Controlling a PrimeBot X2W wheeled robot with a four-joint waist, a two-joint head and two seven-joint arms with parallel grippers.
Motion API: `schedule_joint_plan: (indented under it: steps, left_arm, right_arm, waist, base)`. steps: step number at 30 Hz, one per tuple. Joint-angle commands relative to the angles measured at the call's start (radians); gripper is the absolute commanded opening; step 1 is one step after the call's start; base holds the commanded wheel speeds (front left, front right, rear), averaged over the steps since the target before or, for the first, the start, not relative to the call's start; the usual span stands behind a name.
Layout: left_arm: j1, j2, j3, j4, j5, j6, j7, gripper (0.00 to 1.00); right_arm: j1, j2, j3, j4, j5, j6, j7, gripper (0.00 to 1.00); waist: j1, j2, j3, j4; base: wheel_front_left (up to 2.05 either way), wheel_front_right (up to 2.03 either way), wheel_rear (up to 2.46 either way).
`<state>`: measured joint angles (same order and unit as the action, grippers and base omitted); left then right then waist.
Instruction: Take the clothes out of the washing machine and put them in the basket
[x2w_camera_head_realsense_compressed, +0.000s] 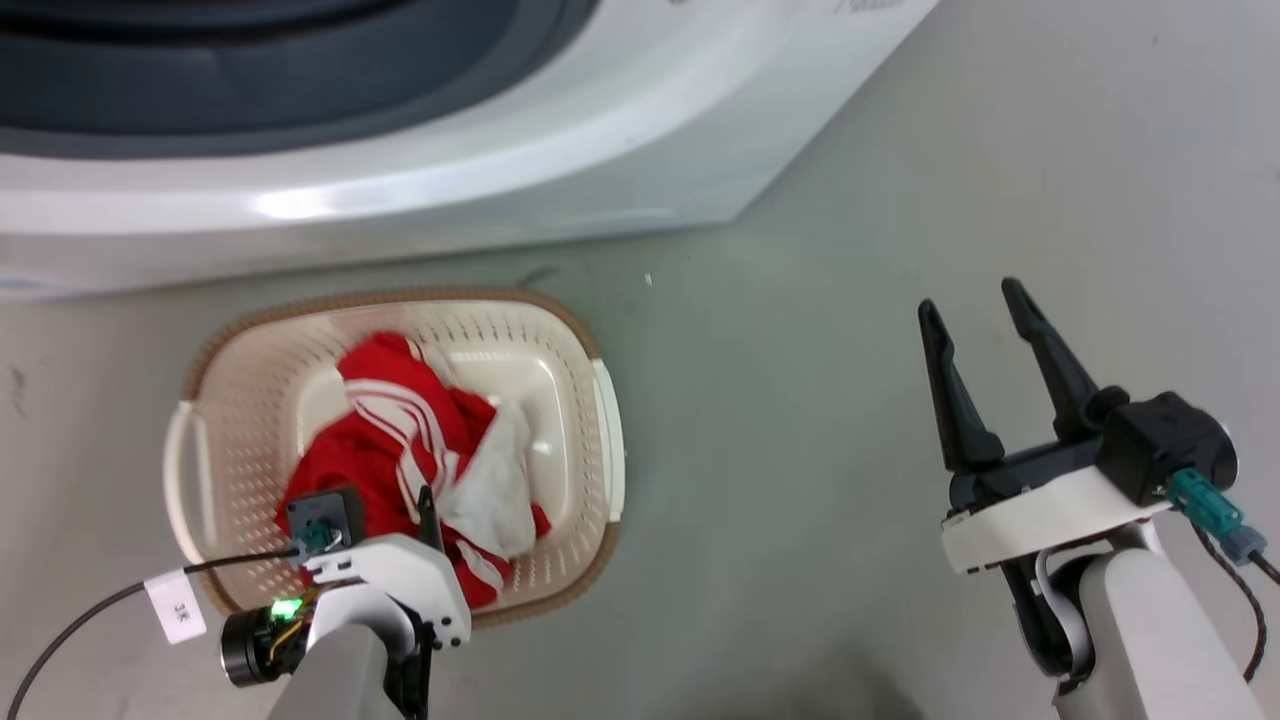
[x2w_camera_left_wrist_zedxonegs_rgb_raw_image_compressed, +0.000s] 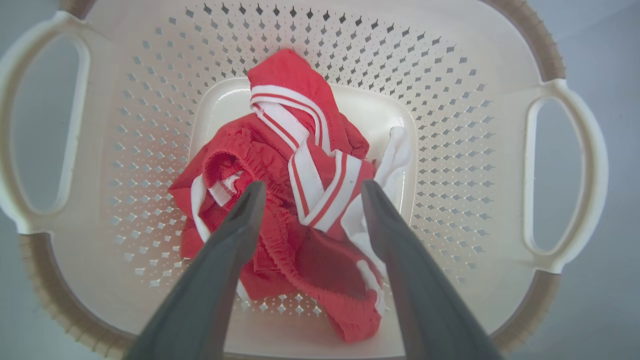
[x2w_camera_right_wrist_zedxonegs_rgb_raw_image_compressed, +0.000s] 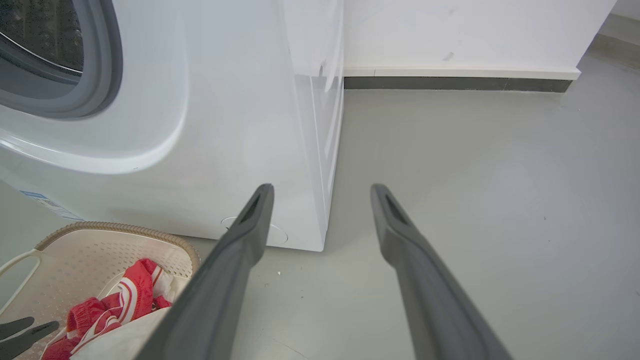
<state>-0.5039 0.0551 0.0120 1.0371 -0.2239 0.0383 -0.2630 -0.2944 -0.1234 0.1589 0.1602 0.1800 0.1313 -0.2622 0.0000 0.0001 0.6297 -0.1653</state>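
- Left fingers are spread apart, gripping nothing, above the basket.
- The clothes lie bundled in the basket, just beyond and between those fingertips.
- Right fingers are parted too, holding nothing, over the floor, with the washing machine ahead-left of them.

Grey floor, few specks; white wall w/ dark skirting strip at bottom.
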Motion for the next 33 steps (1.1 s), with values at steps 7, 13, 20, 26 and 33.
schedule_joint_plan:
  steps: [7,13,20,26,33]
  left_arm:
    - [0.135,-0.006,-0.05,-0.1,-0.048,-0.032,-0.003,1.0]
    - [0.217,-0.006,-0.101,-0.206,-0.087,-0.019,-0.003,1.0]
    - [0.278,-0.005,-0.132,-0.425,-0.059,-0.002,-0.003,1.0]
    - [0.311,-0.005,-0.157,-0.591,-0.015,0.008,-0.002,1.0]
    - [0.353,0.012,-0.182,-0.725,0.066,0.003,-0.003,1.0]
  right_arm:
    - [0.094,0.02,-0.033,0.029,-0.04,-0.001,0.005,1.0]
    - [0.154,0.038,-0.068,0.021,-0.067,-0.001,0.027,1.0]
    - [0.227,0.059,-0.128,-0.019,-0.104,-0.001,0.065,1.0]
    - [0.271,0.067,-0.151,-0.043,-0.127,-0.001,0.087,1.0]
    - [0.319,0.073,-0.164,-0.074,-0.131,-0.001,0.101,1.0]
  waist:
    - [0.0,-0.0001,-0.301,0.083]
    - [0.0,-0.0001,-0.417,0.112]
    - [0.0,-0.0001,-0.514,0.153]
    - [0.0,-0.0001,-0.573,0.175]
    - [0.0,-0.0001,-0.629,0.19]
  base:
    - [0.0,0.0,0.0]
    - [0.0,0.0,0.0]
    - [0.0,0.0,0.0]
    - [0.0,0.0,0.0]
    - [0.0,0.0,0.0]
